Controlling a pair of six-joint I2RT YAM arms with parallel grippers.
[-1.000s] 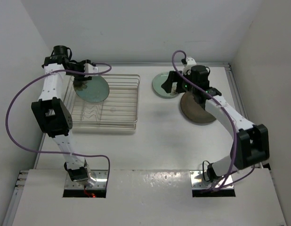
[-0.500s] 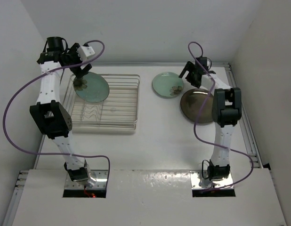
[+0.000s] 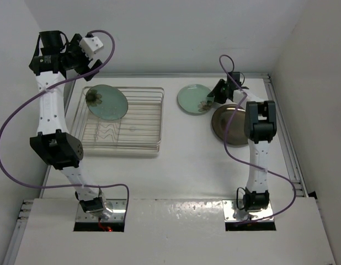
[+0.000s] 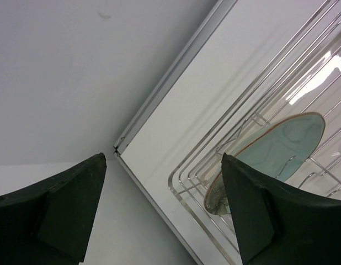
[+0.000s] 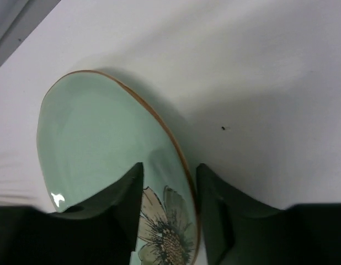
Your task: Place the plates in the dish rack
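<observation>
- Left gripper (image 4: 164, 160): held high above the table, jaws spread wide, nothing between them
- Below it and to its right, a pale mint-green round plate (image 4: 275, 149) with a brown rim stands tilted on edge in the slots at one corner of the rectangular silvery wire dish rack (image 3: 137, 144)
- Right gripper (image 5: 169, 171): jaws parted astride the rim of a second pale mint-green plate (image 5: 99, 138) with a dark floral mark, lying on the white table (image 3: 187, 165); a gap shows between the inner jaw and the rim, so it is not clamped
- Glossy dark brown round plate (image 3: 228, 130): flat on the table just beside this gripper, on its base side; contact with the mint plate cannot be told
</observation>
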